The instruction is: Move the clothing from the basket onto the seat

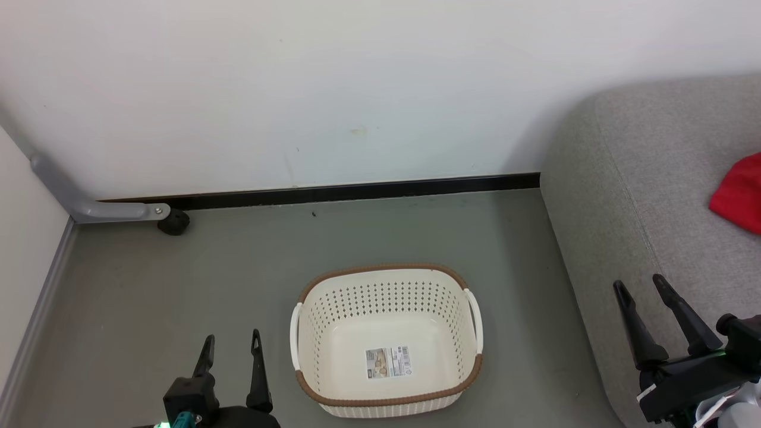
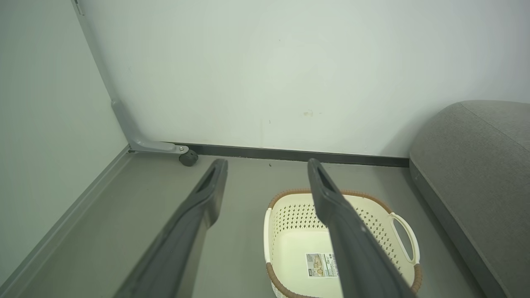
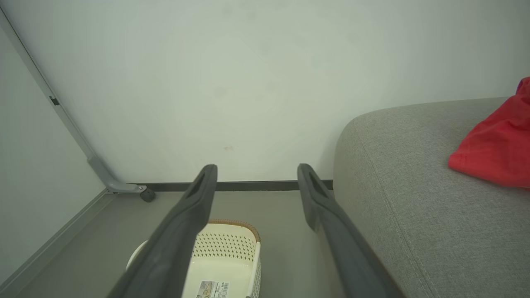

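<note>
floor [image 1: 238, 267]: grey, basket [image 1: 380, 297] on it
wall [image 1: 297, 89]: white
seat [image 1: 624, 208]: red clothing [image 1: 740, 193] on top
left gripper [image 1: 232, 337], right gripper [image 1: 638, 283]: spread, empty

Laundry basket [image 1: 386, 300]: cream plastic, perforated sides, brown rim, upright on floor [image 1: 238, 285], label [image 1: 387, 362] showing on bare bottom. Grey fabric sofa seat [image 1: 642, 196] near basket's right. Red clothing [image 1: 740, 193] bunched on seat, well apart from basket.
</note>
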Tool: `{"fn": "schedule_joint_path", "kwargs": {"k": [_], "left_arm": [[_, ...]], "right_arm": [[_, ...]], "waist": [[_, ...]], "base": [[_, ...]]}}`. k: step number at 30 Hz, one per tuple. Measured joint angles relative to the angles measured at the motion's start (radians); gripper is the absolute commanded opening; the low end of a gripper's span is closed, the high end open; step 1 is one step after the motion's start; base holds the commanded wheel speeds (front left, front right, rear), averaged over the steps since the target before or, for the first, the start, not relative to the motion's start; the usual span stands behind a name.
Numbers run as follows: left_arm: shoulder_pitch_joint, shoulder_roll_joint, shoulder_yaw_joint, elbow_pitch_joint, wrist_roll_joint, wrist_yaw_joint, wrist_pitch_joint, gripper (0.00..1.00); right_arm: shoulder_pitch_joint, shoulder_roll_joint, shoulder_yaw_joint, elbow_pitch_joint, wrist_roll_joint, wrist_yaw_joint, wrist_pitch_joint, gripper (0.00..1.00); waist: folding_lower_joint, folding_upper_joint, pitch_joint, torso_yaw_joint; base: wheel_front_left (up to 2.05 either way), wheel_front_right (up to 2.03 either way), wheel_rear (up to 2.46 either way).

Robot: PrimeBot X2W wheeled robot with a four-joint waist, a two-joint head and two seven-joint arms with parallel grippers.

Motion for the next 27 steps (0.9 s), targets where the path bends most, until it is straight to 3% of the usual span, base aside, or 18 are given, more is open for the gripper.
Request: {"fn": "schedule_joint_path", "kwargs": {"k": [26,27], "left_arm": [[0.0,0.0,0.044,-0.003,0.002,0.0,0.0,1.0],[0.001,0.0,0.046,-0.001,0.002,0.0,0.0,0.0]], "right_arm": [[0.032,0.046,-0.062,0.003,-0.084,0.006,0.0,1.0],[0.032,0.049,-0.062,0.005,-0.087,0.006,0.0,0.0]], "waist": [[0.0,0.0,-0.019,0.014],[0.0,0.0,-0.02,0.014]], "base": [[0.0,0.0,0.0],[0.0,0.0,0.0]]}}
